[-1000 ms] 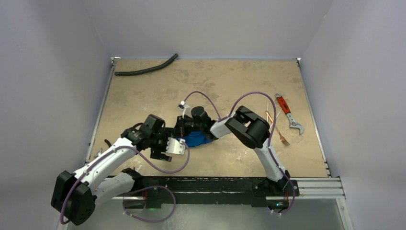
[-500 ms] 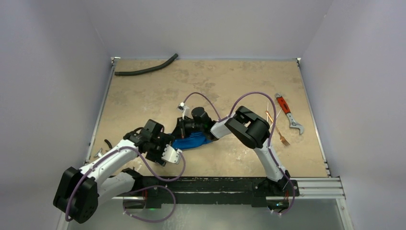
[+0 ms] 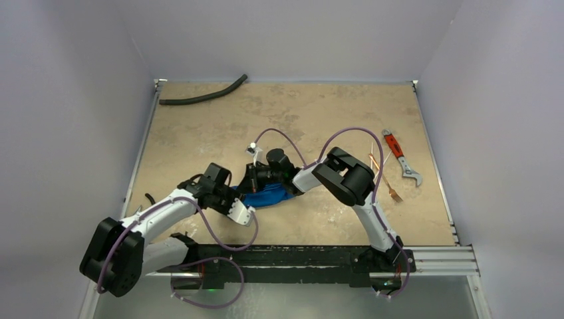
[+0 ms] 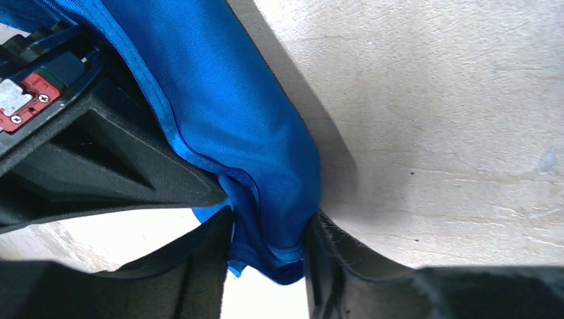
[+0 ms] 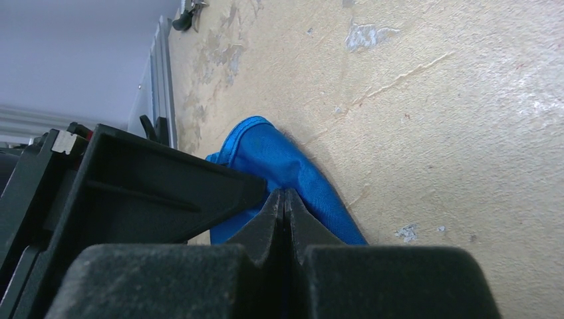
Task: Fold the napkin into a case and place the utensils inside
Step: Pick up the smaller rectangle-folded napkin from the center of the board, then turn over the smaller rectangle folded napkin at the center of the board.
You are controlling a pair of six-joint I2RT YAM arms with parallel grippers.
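The bright royal-blue, thin and wrinkled cloth napkin (image 3: pixel 267 195) lies bunched into a short oblong roll on the mottled beige stone-look table (image 3: pixel 319 113), in the near middle between the two arms. It is not a finished case: it looks like a loose, rumpled bundle with a stitched hem running along it.

The left gripper (image 3: pixel 238 198) reaches in at the roll's left end. In the left wrist view its two black padded fingers (image 4: pixel 206 266) stand at a narrow gap with the gathered tip of the cloth filling the space between them, each finger touching the fabric, so it grips the napkin's end.

The right gripper (image 3: pixel 256 181) comes down from the far side onto the same bundle, just beside the left one. In the right wrist view its black fingers (image 5: pixel 266 219) are pressed flat together with no gap; the blue cloth lies right at their tips, but I cannot tell whether a fold is caught between them.

The slim copper-and-silver metal utensils (image 3: pixel 382 174) lie on the table well to the right, apart from the napkin, near the red-handled grey wrench (image 3: pixel 401 158). A black curved rubber hose (image 3: pixel 203 94) rests at the far left corner
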